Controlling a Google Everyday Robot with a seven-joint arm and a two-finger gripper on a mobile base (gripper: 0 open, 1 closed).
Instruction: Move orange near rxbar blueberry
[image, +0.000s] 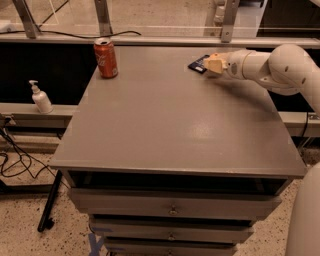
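My gripper (214, 65) is at the far right of the grey table (175, 125), low over its surface. Its cream fingers are opening around the orange (215, 55), of which only a small orange patch shows at the top. The rxbar blueberry (198, 64), a flat dark navy wrapper, lies on the table right beside the gripper's left side, partly hidden by the fingers. My white arm (280, 67) reaches in from the right.
A red-orange soda can (105, 58) stands at the table's far left corner. A white pump bottle (41, 98) sits on a ledge left of the table. Drawers (172, 207) lie below the tabletop. Cables trail on the floor at left.
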